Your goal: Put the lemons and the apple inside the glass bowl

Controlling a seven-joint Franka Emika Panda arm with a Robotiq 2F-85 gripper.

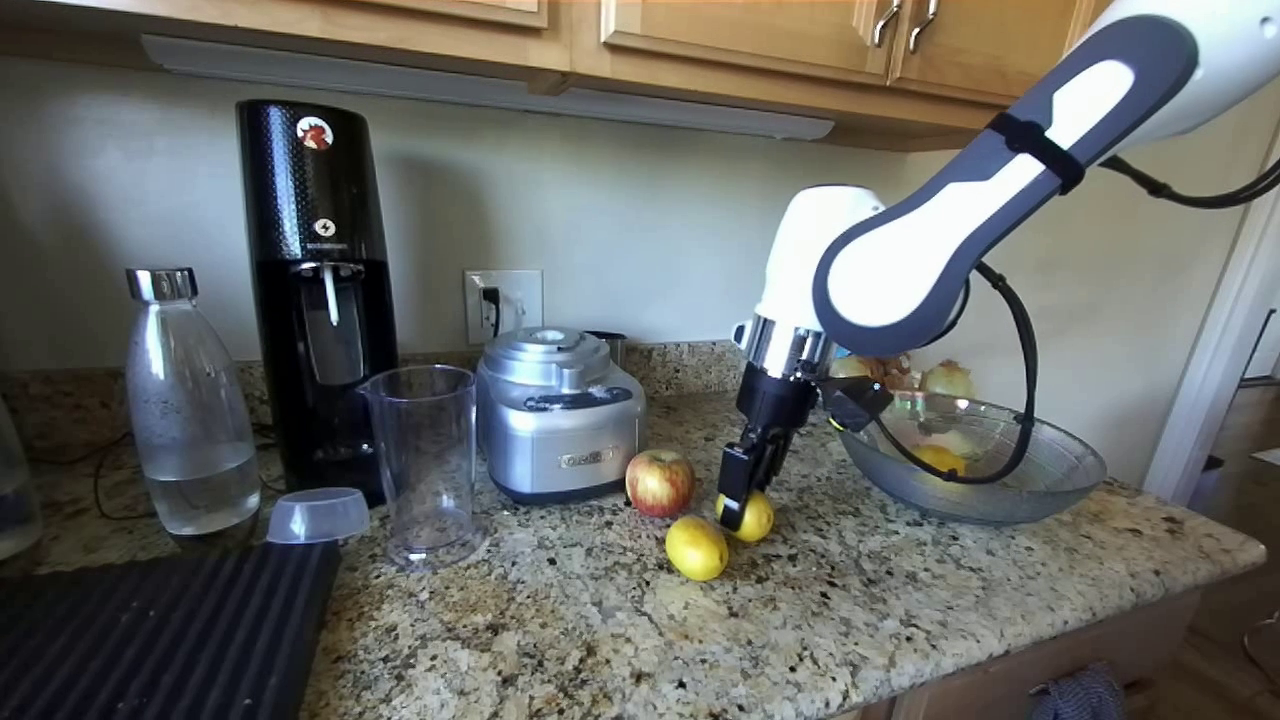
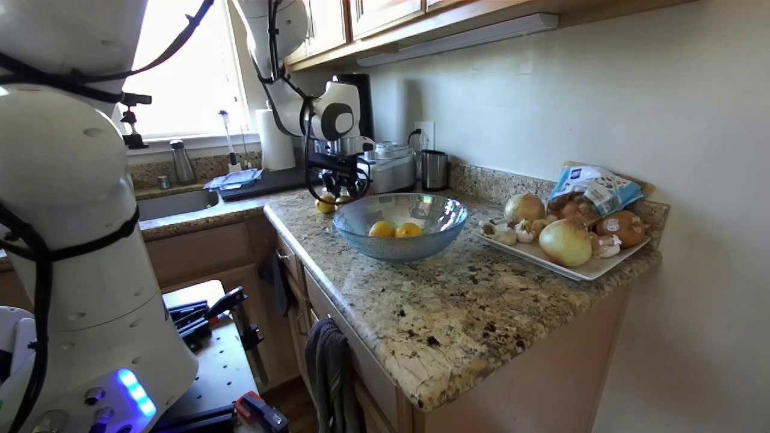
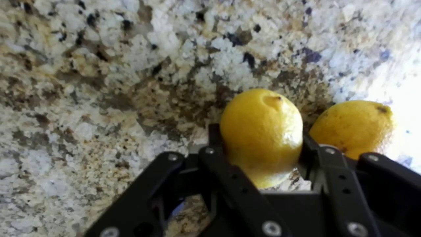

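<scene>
My gripper [image 3: 261, 141] points down, with its fingers against both sides of a lemon [image 3: 260, 128]. In an exterior view this lemon [image 1: 757, 517] is at counter level, partly behind a finger. Another lemon [image 1: 697, 548] lies loose close beside it, and it shows just outside the right finger in the wrist view [image 3: 355, 128]. The red apple [image 1: 660, 483] stands on the counter behind the lemons, by the silver appliance. The glass bowl [image 2: 397, 248] has two lemons in it, one [image 2: 382, 229] beside the other [image 2: 409, 230]. The bowl also shows right of the gripper [image 1: 1040, 490].
A silver food processor base [image 1: 565, 430] stands behind the apple. A clear tall cup [image 1: 425, 470], a glass bottle [image 1: 190, 420] and a black soda machine [image 1: 315, 300] stand to the left. A white plate of onions and garlic [image 2: 577, 273] lies beyond the bowl. Cabinets [image 1: 750, 50] hang above.
</scene>
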